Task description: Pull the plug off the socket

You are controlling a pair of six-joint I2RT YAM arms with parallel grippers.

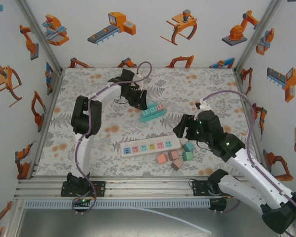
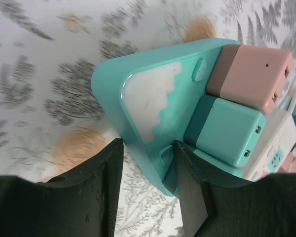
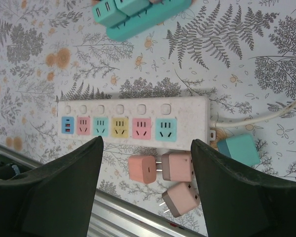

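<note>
Left hand [image 2: 145, 148] astride teal socket [image 2: 138, 74], plug [image 2: 229, 131] beyond

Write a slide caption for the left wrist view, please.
Open left gripper framing the end of a teal power strip, a pink plug and a teal plug seated in it.

Table [image 1: 212, 84] holds teal strip [image 1: 153, 112], white strip [image 1: 150, 146], loose plugs [image 1: 175, 158].

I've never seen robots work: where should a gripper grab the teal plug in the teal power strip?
Likely take the teal plug by the two flat sides facing the long edges of the teal power strip, coming straight down onto its top. The pink plug crowds another side, and the cube stands proud of the strip.
</note>
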